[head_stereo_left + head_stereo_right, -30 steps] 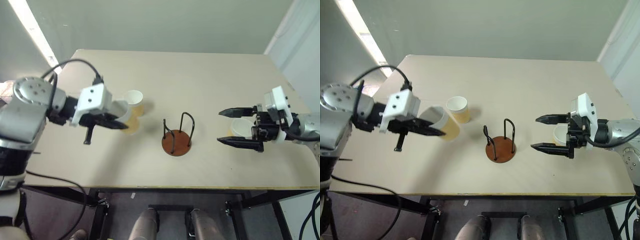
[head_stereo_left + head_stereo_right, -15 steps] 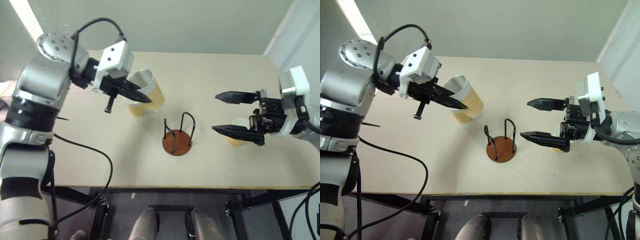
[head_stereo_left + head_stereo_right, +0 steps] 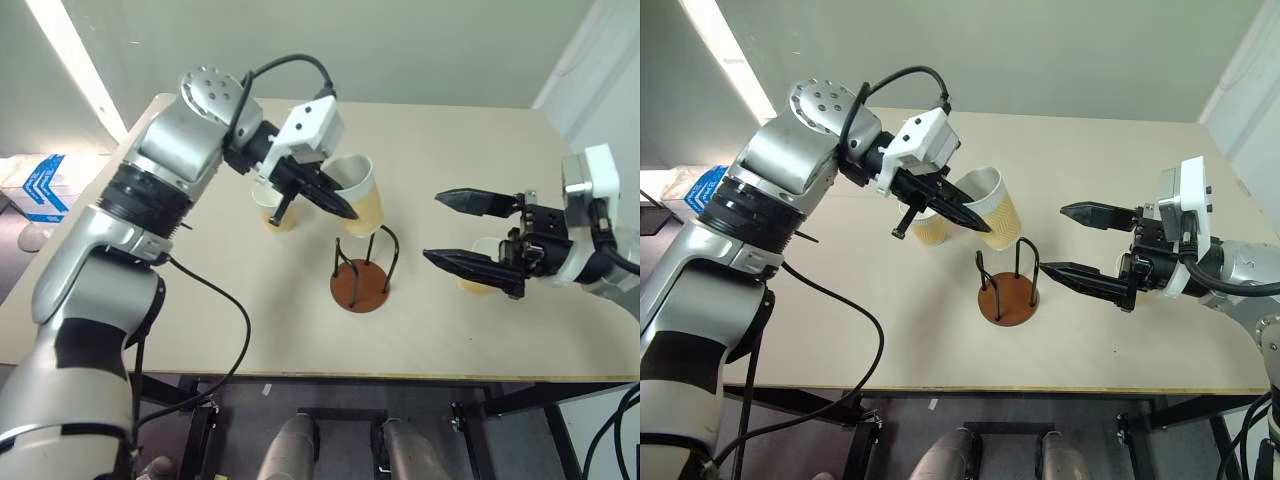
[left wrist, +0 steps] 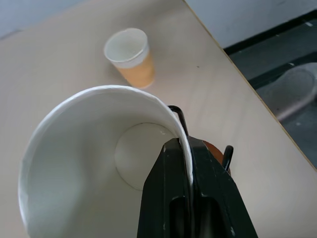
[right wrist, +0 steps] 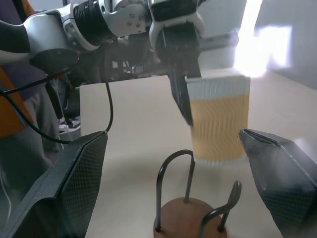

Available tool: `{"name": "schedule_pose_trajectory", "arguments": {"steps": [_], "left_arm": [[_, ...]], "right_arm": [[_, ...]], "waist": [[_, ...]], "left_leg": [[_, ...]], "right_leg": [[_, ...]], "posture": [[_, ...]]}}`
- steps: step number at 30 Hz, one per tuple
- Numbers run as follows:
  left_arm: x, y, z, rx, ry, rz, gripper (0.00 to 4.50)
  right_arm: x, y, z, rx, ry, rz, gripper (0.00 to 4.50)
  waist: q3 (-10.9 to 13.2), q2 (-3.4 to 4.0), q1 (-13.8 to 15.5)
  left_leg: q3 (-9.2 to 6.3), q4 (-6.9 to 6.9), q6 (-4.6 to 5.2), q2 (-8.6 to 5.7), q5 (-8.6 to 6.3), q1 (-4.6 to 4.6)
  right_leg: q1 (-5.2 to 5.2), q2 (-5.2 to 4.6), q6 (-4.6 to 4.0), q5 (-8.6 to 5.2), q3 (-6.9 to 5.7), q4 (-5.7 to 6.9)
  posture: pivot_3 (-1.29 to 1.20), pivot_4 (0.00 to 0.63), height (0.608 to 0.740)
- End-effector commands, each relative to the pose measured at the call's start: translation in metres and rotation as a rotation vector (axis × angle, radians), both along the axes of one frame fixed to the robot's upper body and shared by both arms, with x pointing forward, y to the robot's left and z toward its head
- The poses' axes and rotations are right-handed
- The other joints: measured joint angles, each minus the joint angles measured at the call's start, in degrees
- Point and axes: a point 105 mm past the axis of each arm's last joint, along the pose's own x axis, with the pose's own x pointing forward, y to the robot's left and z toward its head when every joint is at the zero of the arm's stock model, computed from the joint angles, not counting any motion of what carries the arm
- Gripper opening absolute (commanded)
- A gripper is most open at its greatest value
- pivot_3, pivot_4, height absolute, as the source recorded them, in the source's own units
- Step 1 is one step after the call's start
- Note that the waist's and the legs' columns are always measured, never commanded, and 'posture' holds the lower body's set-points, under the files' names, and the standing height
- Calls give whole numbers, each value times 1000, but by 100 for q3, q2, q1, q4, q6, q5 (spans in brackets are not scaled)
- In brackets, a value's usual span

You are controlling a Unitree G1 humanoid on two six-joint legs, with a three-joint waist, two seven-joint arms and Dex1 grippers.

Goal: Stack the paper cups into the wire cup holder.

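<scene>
- The left gripper (image 3: 975, 222) has its jaws pinched on the rim wall of a paper cup (image 3: 997, 208), one finger inside and one outside, so the cup hangs by its lip with its open mouth turned up and toward the arm.
- That carried cup is in the air just behind and above the wire cup holder (image 3: 1008, 287), its tan body tilted; judging by this, it is being lined up to drop between the loops.
- The holder stands near the middle of the counter (image 3: 1120, 160), a reddish-brown disc with two black wire loops, and holds no cup yet, so the stacking looks barely begun.
- A second paper cup (image 3: 274, 212) stands upright on the counter behind the left arm, partly hidden by the gripper.
- A third paper cup (image 3: 476, 268) stands on the right side of the counter, behind the right gripper's lower finger.
- The right gripper (image 3: 462, 231) points level toward the holder with its jaws spread wide and nothing between them, apparently waiting beside the third cup.
- Because the pinch is on the thin rim only, the cup could swing or crease if it catches a wire loop.
</scene>
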Motion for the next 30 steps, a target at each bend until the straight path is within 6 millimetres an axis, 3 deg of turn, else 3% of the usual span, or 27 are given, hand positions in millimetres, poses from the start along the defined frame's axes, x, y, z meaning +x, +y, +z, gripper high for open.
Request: {"name": "schedule_pose_trajectory", "arguments": {"steps": [1, 5, 14, 17, 22, 27, 30], "left_arm": [[-7, -2, 6, 28, -43, -76, 57], [-6, -15, -11, 56, -28, -114, 57], [-10, -29, -29, 93, -58, -188, 57], [-7, -30, -31, 101, -88, -188, 660], [-2, -33, -27, 86, -125, -182, 2315], [3, -32, 1, -37, -154, -133, 3973], [4, -28, 21, -153, -119, -77, 3973]], "right_arm": [[-5, -3, 12, 9, -69, -18, 4500], [-5, -7, 10, 0, -65, -37, 4500], [-6, -8, 8, -16, -64, -58, 4500], [-6, -10, 9, -21, -65, -80, 4500], [-2, -15, 7, -44, -74, -122, 4500], [10, -21, -14, -217, -57, -193, 4500], [24, -30, -23, -339, -66, -275, 4500]], "waist": [[0, 0, 1], [0, 0, 40], [0, 0, 58], [0, 0, 63], [0, 1, 63], [1, 1, 70], [1, 2, 66]], "left_leg": [[0, 0, 0, 0, 0, 0], [0, 4, 2, 0, 0, -1], [3, 35, 11, -1, -5, 0], [2, 46, 13, -1, -4, -1], [4, 69, 27, -4, -14, -2], [4, 72, 30, -5, -16, -4], [6, 70, 31, -5, -18, -3]], "right_leg": [[0, 0, 2, 1, 0, 0], [3, 0, 5, 2, 0, 0], [17, 0, 17, 9, 1, -1], [20, 0, 22, 11, 1, 0], [29, 0, 26, 14, 7, -1], [31, -1, 26, 13, 7, -2], [30, -1, 31, 15, 8, -3]], "posture": [[0, 150, 740], [0, 150, 740], [0, 150, 740], [0, 150, 740], [0, 150, 740], [0, 150, 740], [0, 150, 740]]}}
